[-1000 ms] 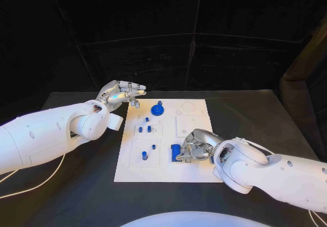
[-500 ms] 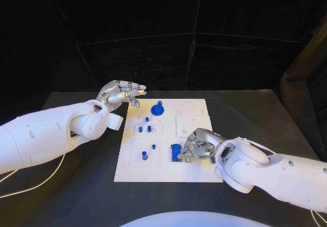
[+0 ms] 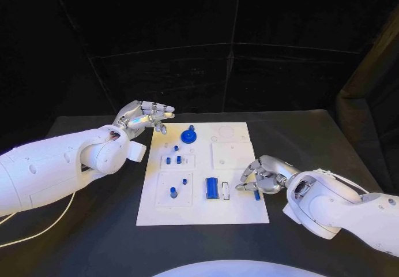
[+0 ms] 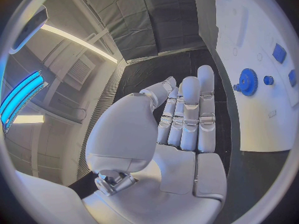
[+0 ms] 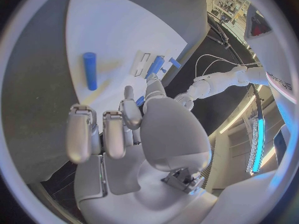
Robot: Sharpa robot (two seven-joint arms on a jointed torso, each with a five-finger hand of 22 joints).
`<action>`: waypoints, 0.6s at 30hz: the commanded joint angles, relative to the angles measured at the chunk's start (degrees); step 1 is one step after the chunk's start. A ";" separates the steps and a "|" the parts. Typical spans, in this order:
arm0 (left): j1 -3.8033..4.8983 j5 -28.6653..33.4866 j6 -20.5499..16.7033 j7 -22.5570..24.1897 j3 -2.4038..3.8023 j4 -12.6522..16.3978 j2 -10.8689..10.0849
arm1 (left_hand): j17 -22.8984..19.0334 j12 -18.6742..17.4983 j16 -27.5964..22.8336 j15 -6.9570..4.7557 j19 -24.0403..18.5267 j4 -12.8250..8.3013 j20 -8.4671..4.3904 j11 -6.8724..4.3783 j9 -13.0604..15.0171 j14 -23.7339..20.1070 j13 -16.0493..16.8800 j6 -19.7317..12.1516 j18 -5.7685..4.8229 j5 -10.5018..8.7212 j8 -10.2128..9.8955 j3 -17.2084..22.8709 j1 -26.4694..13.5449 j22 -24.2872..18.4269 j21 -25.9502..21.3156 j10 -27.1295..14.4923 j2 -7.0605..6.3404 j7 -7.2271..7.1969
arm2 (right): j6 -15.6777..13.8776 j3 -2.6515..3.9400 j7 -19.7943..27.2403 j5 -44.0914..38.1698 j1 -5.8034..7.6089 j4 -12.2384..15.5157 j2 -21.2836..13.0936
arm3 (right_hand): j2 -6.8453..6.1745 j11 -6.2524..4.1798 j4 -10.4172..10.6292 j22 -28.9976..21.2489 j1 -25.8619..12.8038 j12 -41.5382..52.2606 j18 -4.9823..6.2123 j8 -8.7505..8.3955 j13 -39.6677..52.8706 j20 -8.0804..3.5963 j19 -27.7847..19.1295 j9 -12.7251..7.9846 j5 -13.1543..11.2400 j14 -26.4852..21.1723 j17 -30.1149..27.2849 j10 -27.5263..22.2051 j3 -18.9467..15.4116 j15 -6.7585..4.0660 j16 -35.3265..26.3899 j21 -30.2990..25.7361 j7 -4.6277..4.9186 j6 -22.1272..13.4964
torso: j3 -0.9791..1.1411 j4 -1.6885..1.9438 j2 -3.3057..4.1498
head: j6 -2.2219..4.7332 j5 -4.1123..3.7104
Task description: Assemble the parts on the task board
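Now | right hand [image 3: 264, 176] at board's [image 3: 241, 213] 4 o'clock, fingers curled, empty | left hand [image 3: 148, 115] open, idle | risk: fingers nudging loose blue peg [image 3: 256, 195] off edge

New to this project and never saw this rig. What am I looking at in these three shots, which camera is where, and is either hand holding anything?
It is a two-armed robot at a black table. Each white arm ends in a silver many-fingered hand.

One picture looks down from the robot's head. The two round ones come from fisheye cameras at the wrists, each looking out over that arm's own palm.

In the middle of the table lies the white flat task board, carrying small blue parts: a blue toothed gear at its far end, short blue pegs, a long blue rectangular block, and a short blue cylinder lying near its right edge.

The left hand hovers off the board's far left corner, holding nothing. The right hand sits at the board's right edge with fingers curled, also holding nothing, beside the cylinder.
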 commanded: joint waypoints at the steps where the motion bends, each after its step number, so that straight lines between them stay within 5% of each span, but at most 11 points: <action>1: 0.08 0.17 0.42 0.25 -0.01 0.29 -0.22 | -0.09 0.29 0.02 -0.04 -0.41 0.03 0.12 -0.13 0.02 -0.35 0.09 -0.11 0.79 0.16 0.20 -0.29 0.03 -0.09 -0.21 -0.43 0.65 -0.07 | -0.83 0.01 1.48 -0.67 0.08 0.38 -1.51 | 0.46 0.35 0.13 1.91 -0.02 -0.21 -0.30 -0.30 0.10 0.38 0.99 -0.12 0.14 4.04 4.73 0.11 -0.46 0.39 0.23 0.02 0.00 0.56 | 0.00 -0.25 -0.06 | 0.00 -0.72; 6: 0.06 0.17 0.42 0.28 -0.17 0.44 -0.42 | -0.14 0.34 0.04 -0.04 -0.41 0.02 0.12 -0.13 0.03 -0.37 0.09 -0.13 0.79 0.16 0.23 -0.31 0.04 -0.11 -0.24 -0.47 0.69 -0.07 | 0.74 0.01 -1.64 -5.65 0.06 0.41 -3.27 | 0.20 -0.07 1.27 2.04 -1.63 -0.04 -0.30 -0.06 0.30 0.24 1.04 -0.02 -0.23 4.04 4.77 0.36 -1.90 0.10 0.23 0.09 -0.58 2.83 | 0.18 -0.79 -0.09 | 0.15 -1.57; 10: -0.05 0.17 0.50 0.30 -0.29 0.44 -0.42 | -0.14 0.34 0.04 -0.04 -0.41 0.02 0.12 -0.13 0.03 -0.37 0.09 -0.13 0.79 0.16 0.23 -0.31 0.04 -0.11 -0.24 -0.47 0.69 -0.07 | 2.02 0.00 -3.95 -8.64 0.04 0.31 -3.40 | 0.19 -0.19 1.48 2.08 -1.75 -0.08 -0.31 0.02 0.29 0.16 1.05 0.10 -0.18 4.03 4.75 0.39 -2.10 0.01 0.21 0.10 -0.72 3.27 | 0.34 -1.05 -0.12 | 0.09 -1.52; 18: -0.15 0.17 0.54 0.31 -0.50 0.41 -0.42 | -0.14 0.34 0.04 -0.04 -0.41 0.02 0.12 -0.13 0.03 -0.37 0.09 -0.13 0.79 0.16 0.23 -0.31 0.04 -0.11 -0.24 -0.47 0.69 -0.07 | 7.57 -0.02 -7.40 -11.32 0.00 -0.48 -2.78 | 0.27 -0.36 1.55 2.19 -1.55 -0.03 -0.34 0.15 0.37 0.06 1.09 0.32 0.17 4.01 4.70 0.45 -2.20 -0.13 0.17 0.15 -0.91 3.83 | 0.39 -0.95 -0.16 | -0.10 -1.55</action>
